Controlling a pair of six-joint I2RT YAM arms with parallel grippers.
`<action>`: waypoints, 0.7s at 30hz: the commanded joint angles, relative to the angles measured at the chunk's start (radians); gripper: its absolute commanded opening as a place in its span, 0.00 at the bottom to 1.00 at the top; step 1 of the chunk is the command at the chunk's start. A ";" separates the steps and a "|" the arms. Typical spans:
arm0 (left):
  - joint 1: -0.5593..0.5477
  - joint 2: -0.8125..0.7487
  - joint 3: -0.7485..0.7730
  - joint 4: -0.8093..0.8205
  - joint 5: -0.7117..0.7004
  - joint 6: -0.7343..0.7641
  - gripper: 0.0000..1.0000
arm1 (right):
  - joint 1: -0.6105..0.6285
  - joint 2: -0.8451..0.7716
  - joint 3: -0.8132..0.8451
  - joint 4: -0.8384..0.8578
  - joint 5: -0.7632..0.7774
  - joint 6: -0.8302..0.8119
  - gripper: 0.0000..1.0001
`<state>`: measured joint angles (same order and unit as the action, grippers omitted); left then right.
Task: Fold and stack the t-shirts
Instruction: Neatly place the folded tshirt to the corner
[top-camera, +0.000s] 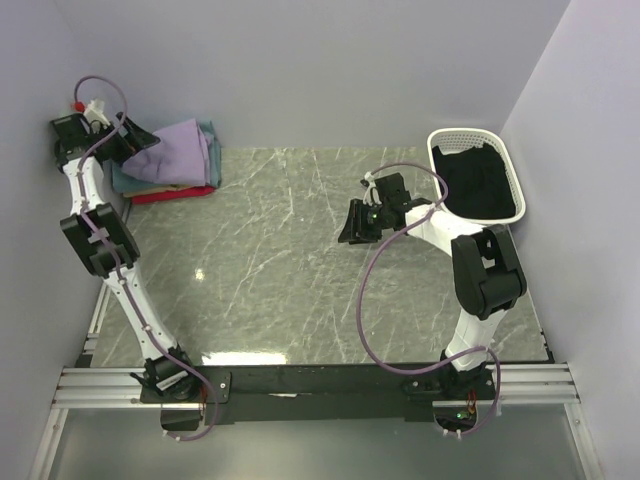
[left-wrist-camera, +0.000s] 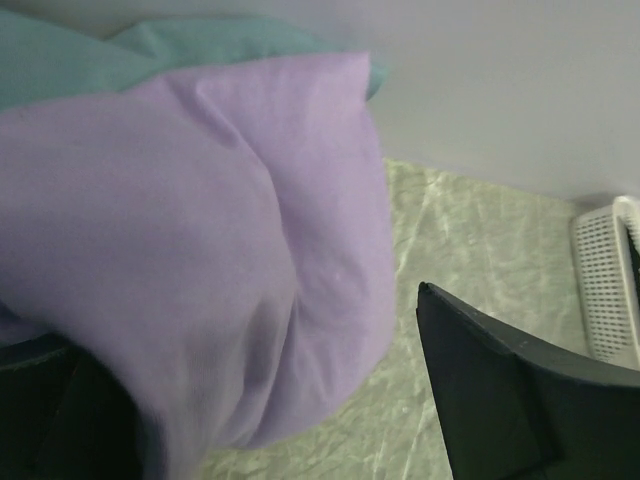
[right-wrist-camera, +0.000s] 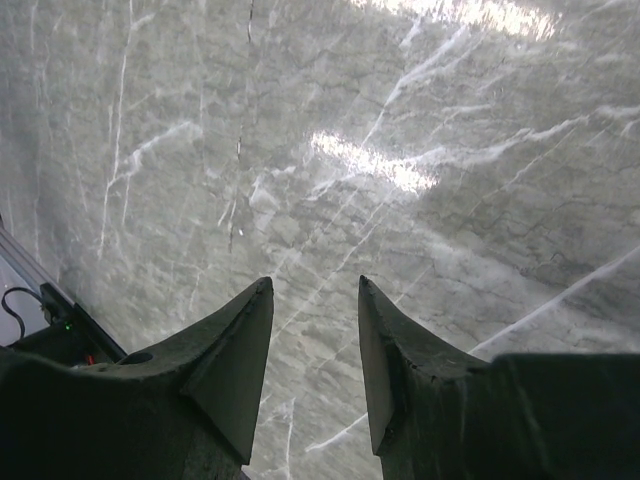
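**Hidden or unclear**
- Left wrist view: the lavender shirt (left-wrist-camera: 200, 250) fills most of the picture, blurred and cut off at the left and bottom edges.
- It drapes over the left-hand finger, which shows only as a dark shape in the bottom left corner.
- The other finger (left-wrist-camera: 510, 390) is in plain sight at the lower right.
- Top view: the lower shirts in the pile show only as edges. A thin tan shirt (top-camera: 160, 187) is barely readable.
- The dark cloth (top-camera: 480, 185) in the white basket (top-camera: 470, 135) at the far right cannot be identified.

**Shirts**
- One pile sits in the far left corner of the marble table (top-camera: 270, 260).
- The lavender shirt is on top, then the teal shirt (left-wrist-camera: 200, 45), the tan one, and the red shirt (top-camera: 175, 194) at the bottom.

**Left gripper** (top-camera: 138, 143)
- It is at the left side of the pile with its jaws spread wide.
- The lavender cloth bulges into the gap and lies over one finger, clear of the other — nothing is pinched.

**Right gripper** (right-wrist-camera: 315, 285)
- It hangs over bare table right of centre, well apart from the pile and near the basket.
- Its jaws are partly parted with nothing between them — only marble shows through the gap.
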<state>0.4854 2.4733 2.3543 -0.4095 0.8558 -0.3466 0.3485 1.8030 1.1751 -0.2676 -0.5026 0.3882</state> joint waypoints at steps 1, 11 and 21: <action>-0.115 -0.196 0.010 -0.184 -0.240 0.184 1.00 | -0.008 -0.054 -0.020 0.034 -0.024 0.001 0.47; -0.260 -0.506 -0.104 -0.120 -0.809 0.305 0.99 | -0.006 -0.113 -0.083 0.059 -0.042 -0.003 0.47; -0.291 -0.634 -0.236 -0.005 -1.031 0.322 0.99 | -0.006 -0.106 -0.106 0.079 -0.053 0.001 0.48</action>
<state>0.2062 1.8362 2.1426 -0.4236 -0.0811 -0.0429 0.3485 1.7340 1.0782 -0.2264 -0.5438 0.3889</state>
